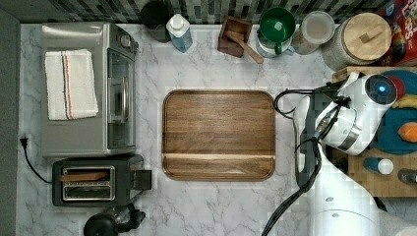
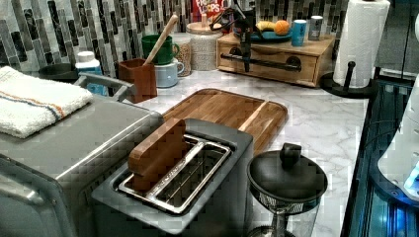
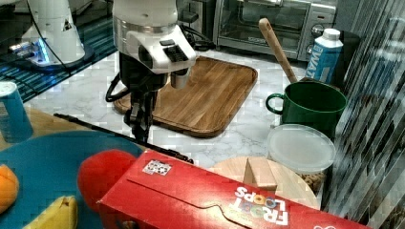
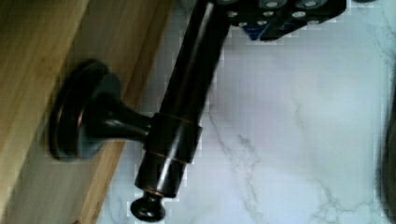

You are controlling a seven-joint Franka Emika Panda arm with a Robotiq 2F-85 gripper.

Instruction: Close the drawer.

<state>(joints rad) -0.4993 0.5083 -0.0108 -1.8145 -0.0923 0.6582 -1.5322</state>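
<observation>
In the left view the drawer [image 2: 276,70] is a light-wood front under the top slab, set in nearly level with its frame. Its inner box is hidden. A dark bar handle [image 2: 259,61] runs across the front. My gripper [image 2: 245,52] hangs straight down near one end of the handle. The right view has the gripper [image 3: 140,125] pointing down onto the same bar [image 3: 95,128]. Close up in the wrist view, the bronze handle [image 4: 184,112] and its round mount [image 4: 84,119] sit on the wooden front [image 4: 32,70], above the marble counter.
A brown cutting board [image 1: 219,133] lies mid-counter beside the arm. The slab above the drawer carries a blue plate [image 2: 267,34] with fruit and two cups. A paper towel roll [image 2: 360,39] stands at the left view's right. A cereal box [image 3: 215,200], jars and a green mug [image 3: 313,107] crowd the back wall.
</observation>
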